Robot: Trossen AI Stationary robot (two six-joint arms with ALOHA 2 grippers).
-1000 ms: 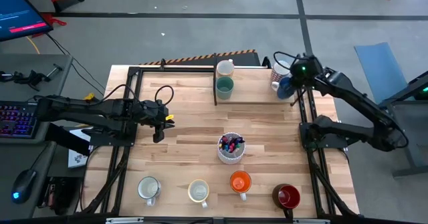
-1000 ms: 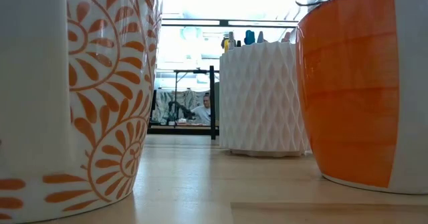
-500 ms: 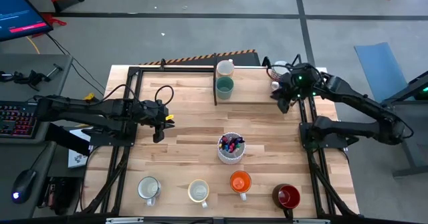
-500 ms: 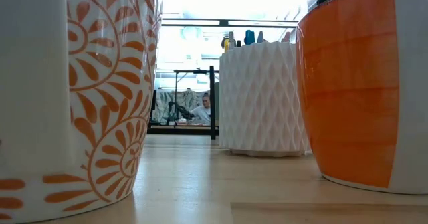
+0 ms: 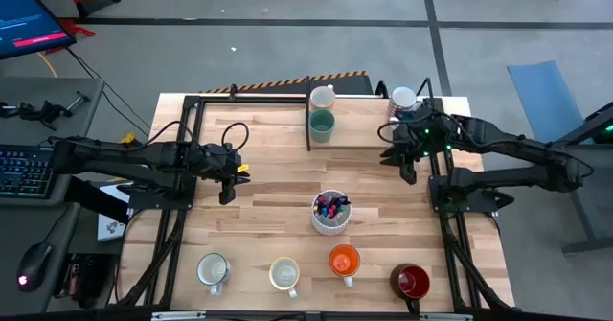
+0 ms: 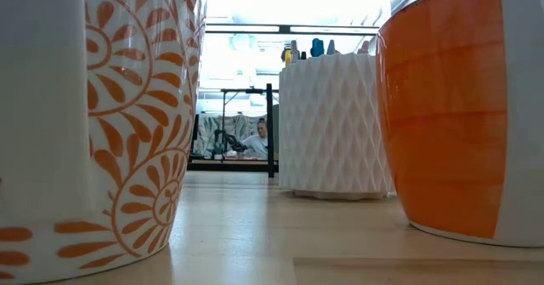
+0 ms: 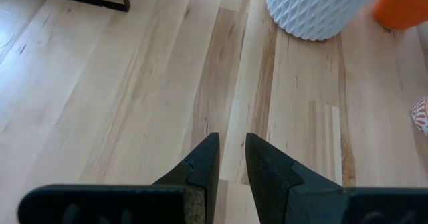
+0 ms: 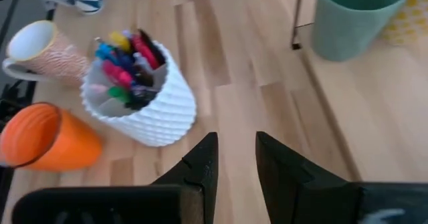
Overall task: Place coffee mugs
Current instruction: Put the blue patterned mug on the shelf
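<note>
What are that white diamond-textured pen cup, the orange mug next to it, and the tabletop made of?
The white diamond-textured pen cup looks like matte ceramic, perhaps moulded plastic: crisp raised facets, no shine. The orange mug seems glazed ceramic, going by its smooth, faintly ribbed wall and dark rim. The tabletop is pale wood planks, with grain and seams showing and a soft satin sheen.

A robotics lab or workshop. The wooden tabletop (image 5: pixel 278 216) sits in a black metal frame (image 5: pixel 192 110) on a bare grey concrete floor (image 5: pixel 287 34) with yellow-and-black hazard tape (image 5: pixel 292 80) at 12 o'clock. At 9 o'clock a workstation holds a backlit keyboard (image 5: pixel 21 168), a mouse (image 5: pixel 34 266) and a monitor (image 5: pixel 29 19). The low view shows a person (image 6: pixel 257 138) seated at distant equipment under bright ceiling lights.
</note>
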